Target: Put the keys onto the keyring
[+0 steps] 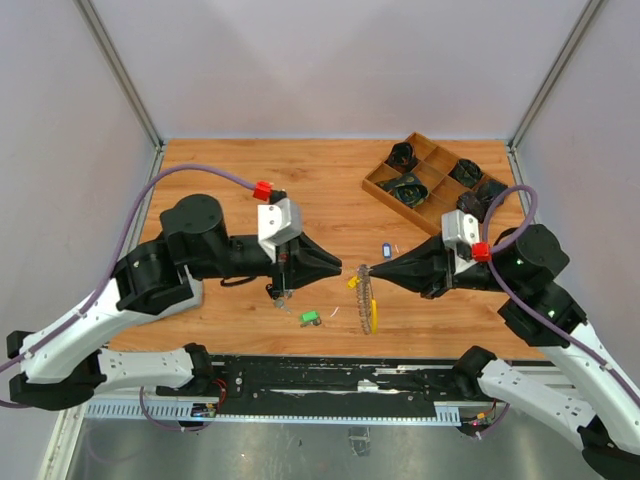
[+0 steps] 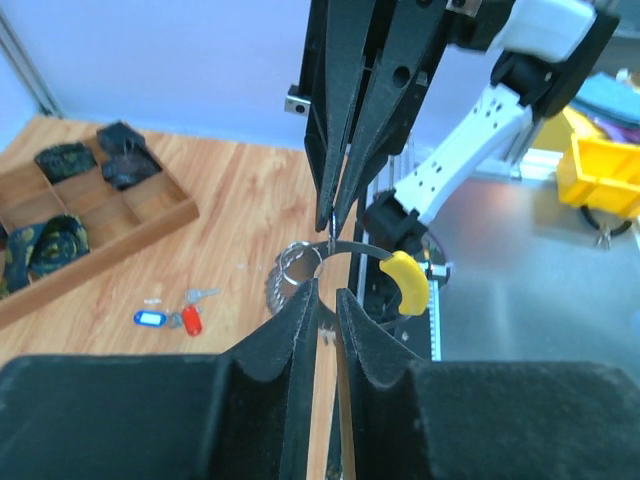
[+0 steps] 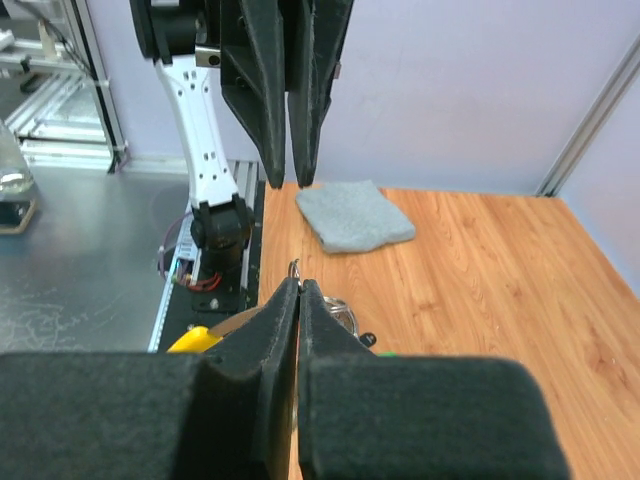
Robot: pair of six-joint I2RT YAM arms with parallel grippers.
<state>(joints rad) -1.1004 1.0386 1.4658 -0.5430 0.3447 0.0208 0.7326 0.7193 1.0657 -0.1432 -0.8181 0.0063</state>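
The left gripper (image 2: 325, 305) has its fingers slightly parted, and in its own wrist view they hide the lower part of the keyring (image 1: 371, 308). We cannot tell whether anything sits in that narrow gap. The right gripper (image 1: 364, 270) is pressed together, seemingly pinching the ring's wire, which is too fine for us to be sure. The keyring is held in the air between the two grippers' tips. Its long axis runs from the tips toward the bench's near edge, with the yellow piece (image 1: 353, 282) to the right. A green key (image 1: 310, 318) lies on the bench below.

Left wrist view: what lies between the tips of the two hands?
In the left wrist view, the thin wire of the keyring, with its yellow curved piece, crosses the gap between the left hand and the right hand.
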